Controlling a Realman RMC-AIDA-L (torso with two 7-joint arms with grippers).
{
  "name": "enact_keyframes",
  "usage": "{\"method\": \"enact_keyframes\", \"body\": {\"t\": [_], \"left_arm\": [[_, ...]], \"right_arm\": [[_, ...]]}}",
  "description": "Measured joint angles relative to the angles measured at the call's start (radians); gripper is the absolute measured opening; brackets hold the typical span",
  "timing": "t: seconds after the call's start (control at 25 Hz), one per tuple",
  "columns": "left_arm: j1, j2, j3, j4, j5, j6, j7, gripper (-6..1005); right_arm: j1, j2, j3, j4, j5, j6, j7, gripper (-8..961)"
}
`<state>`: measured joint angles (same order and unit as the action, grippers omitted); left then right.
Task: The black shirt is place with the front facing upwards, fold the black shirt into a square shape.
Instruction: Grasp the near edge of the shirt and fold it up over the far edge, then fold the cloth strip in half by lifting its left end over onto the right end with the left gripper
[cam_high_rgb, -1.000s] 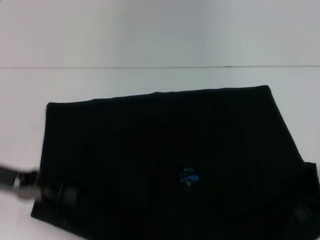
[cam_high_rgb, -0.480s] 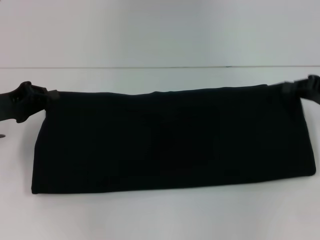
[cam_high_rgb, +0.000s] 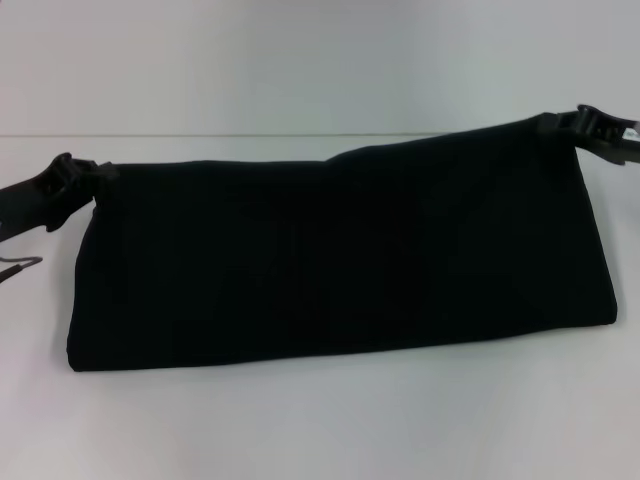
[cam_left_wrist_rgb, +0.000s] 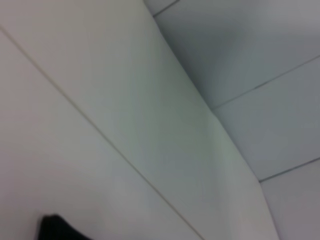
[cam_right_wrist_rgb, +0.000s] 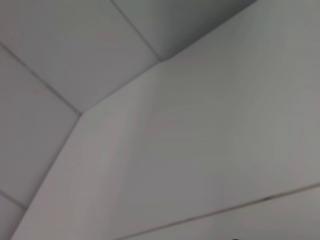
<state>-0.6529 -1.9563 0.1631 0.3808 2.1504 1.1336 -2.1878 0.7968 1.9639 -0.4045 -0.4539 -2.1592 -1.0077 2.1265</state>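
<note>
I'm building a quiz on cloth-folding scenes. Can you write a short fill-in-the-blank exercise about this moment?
1. The black shirt lies on a ____ table.
2. The left gripper and the right gripper meet the shirt at its two ____ corners.
3. The corner raised higher is on the robot's ____ side.

Missing words: white; far; right

Black shirt (cam_high_rgb: 340, 260) on table (cam_high_rgb: 320, 430), between left end effector (cam_high_rgb: 85, 178), right end effector (cam_high_rgb: 565, 122).
</note>
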Motion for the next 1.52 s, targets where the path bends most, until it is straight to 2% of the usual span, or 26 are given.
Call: {"method": "enact_keyframes", "body": {"t": [0.12, 0.28, 0.48, 0.6, 0.72, 0.8, 0.84, 1.08, 1.16, 1.2, 1.28, 1.32, 1.36, 1.44, 1.52], "left_arm": [[-0.017, -0.009, 0.002, -0.002, -0.009, -0.038, 0.019, 73], [-0.039, -0.024, 0.014, -0.007, -0.009, -0.086, 0.045, 91], [-0.056, -0.074, 0.011, -0.003, -0.013, -0.201, 0.087, 114], [-0.059, -0.107, 0.004, -0.004, -0.062, -0.261, 0.175, 128], [-0.050, -0.131, 0.003, -0.008, -0.146, -0.288, 0.256, 141], [-0.047, -0.137, 0.004, -0.010, -0.179, -0.295, 0.272, 150], [-0.047, -0.137, 0.005, -0.013, -0.185, -0.297, 0.276, 155], [-0.046, -0.138, 0.005, -0.023, -0.197, -0.301, 0.322, 389], [-0.037, -0.137, 0.005, -0.020, -0.207, -0.291, 0.327, 628], [-0.028, -0.132, 0.005, -0.019, -0.217, -0.274, 0.327, 662], [-0.006, -0.113, 0.003, -0.020, -0.238, -0.221, 0.312, 730], [0.004, -0.101, 0.004, -0.022, -0.246, -0.185, 0.294, 763], [0.017, -0.086, 0.005, -0.025, -0.254, -0.143, 0.271, 797], [0.044, -0.057, 0.009, -0.028, -0.258, -0.045, 0.218, 838], [0.080, -0.018, 0.017, -0.030, -0.249, 0.073, 0.151, 852]], "right_arm": [[0.019, 0.025, -0.004, 0.002, 0.002, 0.078, -0.003, 45], [0.031, 0.069, -0.047, 0.004, 0.003, 0.201, -0.003, 86], [0.038, 0.110, -0.098, 0.010, 0.004, 0.345, -0.090, 138], [0.043, 0.122, -0.105, 0.045, 0.037, 0.424, -0.207, 170], [0.044, 0.123, -0.108, 0.068, 0.077, 0.461, -0.254, 201], [0.044, 0.124, -0.111, 0.079, 0.099, 0.490, -0.275, 238], [0.043, 0.124, -0.112, 0.081, 0.103, 0.497, -0.278, 265], [0.012, 0.123, -0.111, 0.073, 0.176, 0.490, -0.281, 425], [-0.013, 0.121, -0.110, 0.063, 0.243, 0.465, -0.286, 508], [-0.028, 0.118, -0.110, 0.059, 0.289, 0.449, -0.292, 550], [-0.065, 0.109, -0.111, 0.054, 0.378, 0.392, -0.317, 633], [-0.098, 0.093, -0.115, 0.054, 0.426, 0.286, -0.376, 674], [-0.098, 0.093, -0.115, 0.054, 0.426, 0.286, -0.376, 710], [-0.126, 0.075, -0.123, 0.054, 0.433, 0.138, -0.470, 783], [-0.149, 0.061, -0.145, 0.053, 0.409, -0.017, -0.590, 856]]}}
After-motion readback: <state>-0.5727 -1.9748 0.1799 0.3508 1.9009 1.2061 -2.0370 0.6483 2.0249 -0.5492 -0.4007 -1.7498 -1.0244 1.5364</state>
